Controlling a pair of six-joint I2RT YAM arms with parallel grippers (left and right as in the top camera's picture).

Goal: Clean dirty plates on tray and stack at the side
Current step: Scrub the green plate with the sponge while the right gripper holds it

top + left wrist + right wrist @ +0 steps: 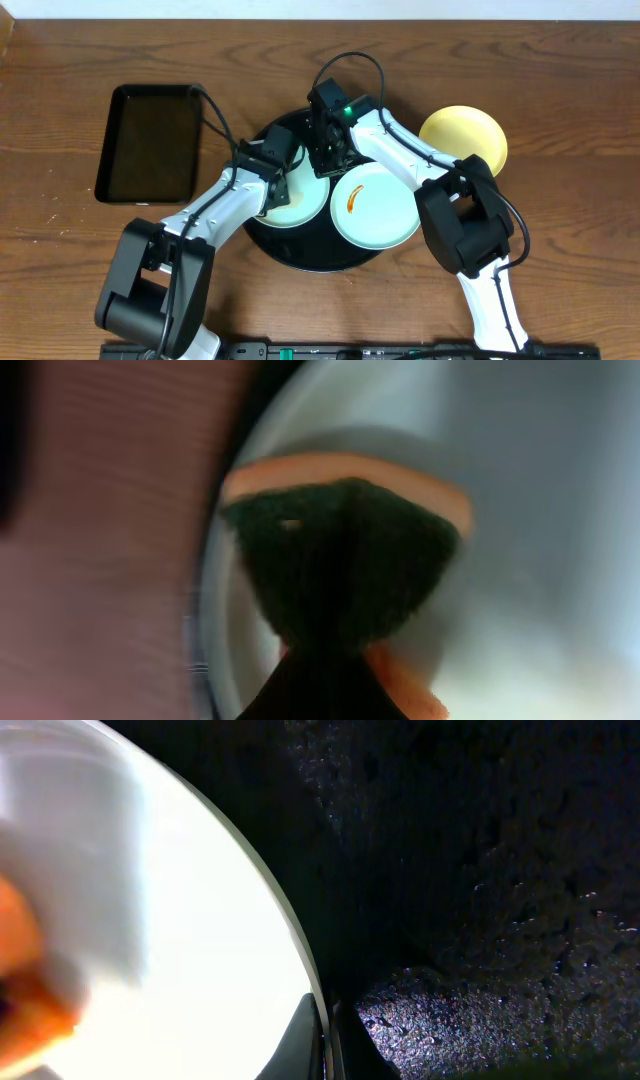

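- Left claw (283, 190) shut on green-and-orange sponge (340, 560), on pale mint-blue round plate (300, 210) in big shiny black round tray (300, 255).
- Right claw (328, 1030) pinching that plate's rim.
- Could skid loose if rubbed too hard.

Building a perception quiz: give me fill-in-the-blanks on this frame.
The plate off the round tray is ___.
The round tray carries ___ mint plates.
The left gripper holds a ___ on a mint plate.
The orange smear sits on the ___ mint plate.
Missing: yellow; two; sponge; right.
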